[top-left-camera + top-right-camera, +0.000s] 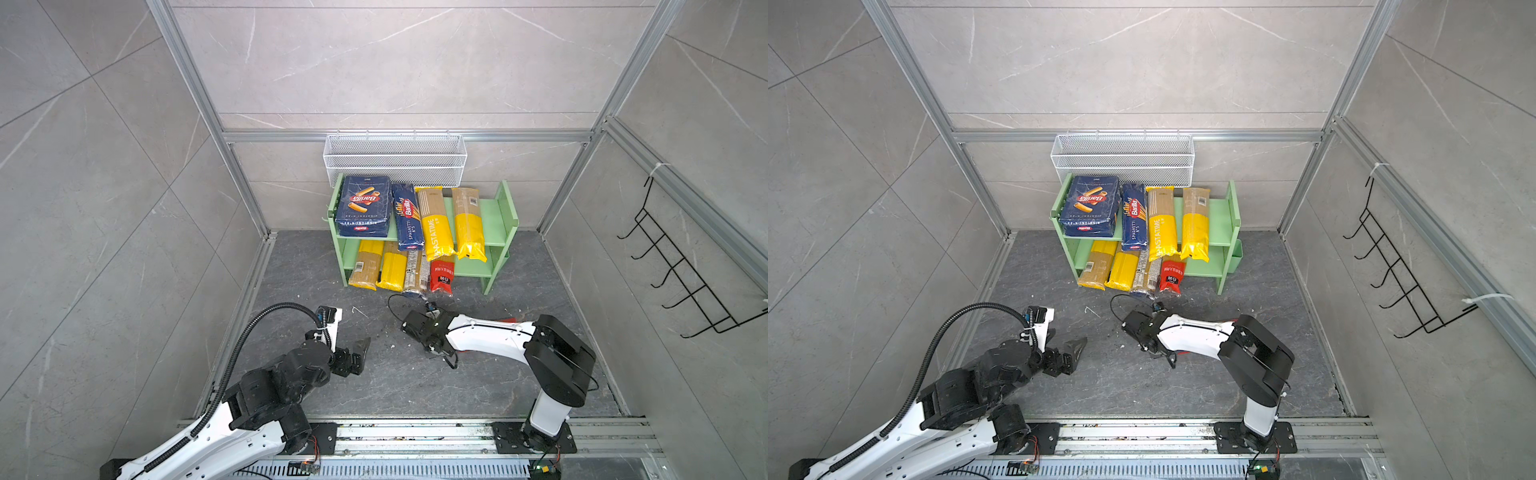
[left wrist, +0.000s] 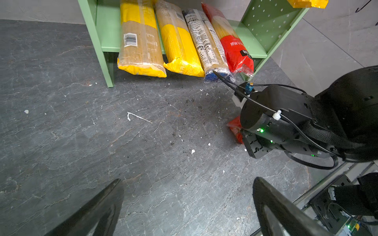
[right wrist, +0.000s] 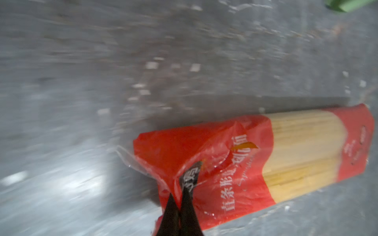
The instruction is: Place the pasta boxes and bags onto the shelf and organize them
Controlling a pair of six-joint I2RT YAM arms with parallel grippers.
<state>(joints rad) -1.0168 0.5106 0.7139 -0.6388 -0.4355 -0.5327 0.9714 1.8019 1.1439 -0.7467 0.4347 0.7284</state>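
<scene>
Over the slate floor [image 1: 374, 395], before the front edge of the shelf [image 1: 505, 216], a red-ended bag [image 3: 266, 159] is clamped by the right gripper [image 3: 180, 196]. Two boxes [image 1: 363, 205] and six bags [image 1: 469, 224] are shelved; the left gripper [image 2: 188, 179] is spread wide.

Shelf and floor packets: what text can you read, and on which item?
"Barilla", "RIGATONI": wide blue box.
"Barilla", "SPAGHETTI N°5": narrow blue box.
"PASTATIME": yellow bag on the top tier.
"500": black-and-white printed packet; its fine print is too small to read.
Chinese characters, creased and blurred: red-ended bag pinched by the right pincer.
</scene>
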